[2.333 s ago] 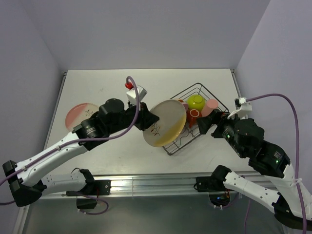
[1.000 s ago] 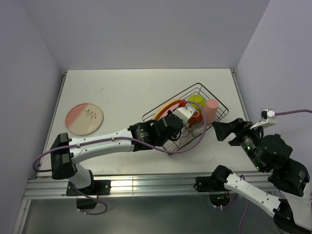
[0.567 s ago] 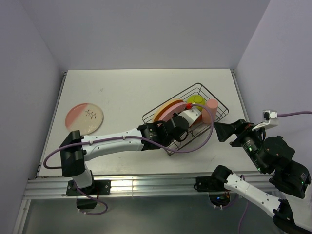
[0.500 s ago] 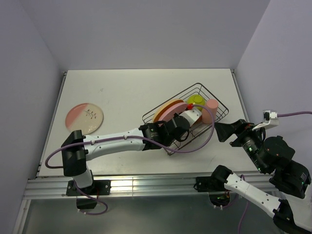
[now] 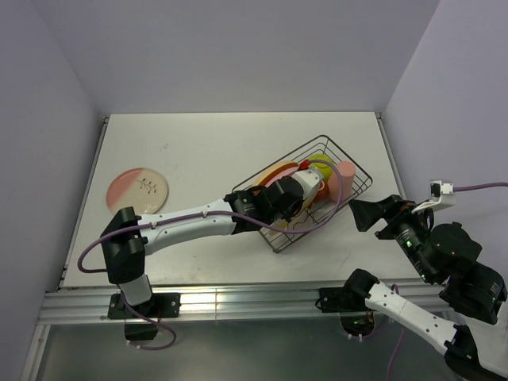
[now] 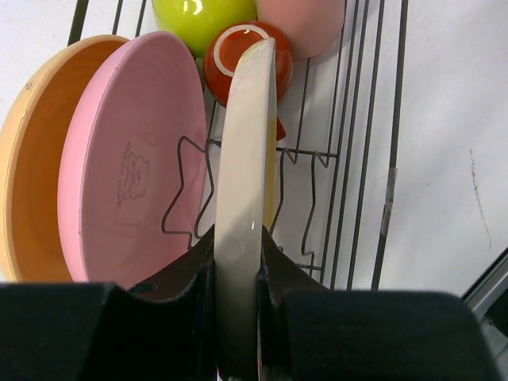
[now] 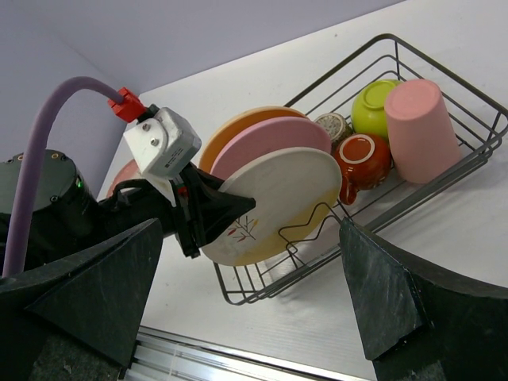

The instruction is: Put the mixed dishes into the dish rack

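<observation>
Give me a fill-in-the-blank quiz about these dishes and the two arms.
1. The left gripper pinches the cream-yellow plate, which stands ____ in the dish rack.
2. The pink plate stands between it and the ____ plate.
3. The twig-patterned plate lies on the ____.
4. The right gripper has its jaws ____.
Missing words: upright; orange; table; open.

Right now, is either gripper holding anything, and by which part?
Left gripper pinches the cream plate by its rim. Right gripper is open, holding nothing.
</observation>
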